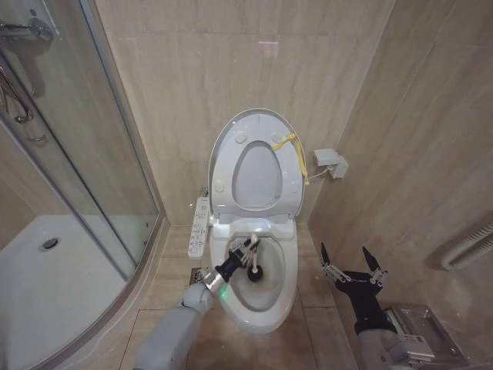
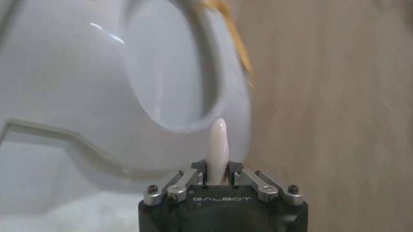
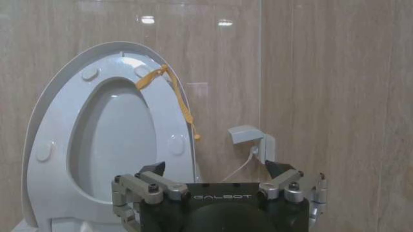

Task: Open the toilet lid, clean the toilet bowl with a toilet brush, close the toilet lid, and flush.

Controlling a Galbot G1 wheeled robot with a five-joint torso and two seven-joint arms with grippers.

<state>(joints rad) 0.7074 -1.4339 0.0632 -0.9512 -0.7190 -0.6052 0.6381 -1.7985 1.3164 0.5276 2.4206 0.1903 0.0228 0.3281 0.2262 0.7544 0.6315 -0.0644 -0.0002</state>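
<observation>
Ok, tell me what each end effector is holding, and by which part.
Left end effector grips the toilet brush by its white handle, near the top end. Right end effector is open, holding nothing.

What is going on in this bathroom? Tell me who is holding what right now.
The left gripper is shut on the toilet brush, with the dark bristle head down inside the toilet bowl. The toilet lid and the seat stand raised against the wall, a yellow cord tied at the lid's edge. The right gripper is open and holds nothing, hanging above the floor beside the toilet.
</observation>
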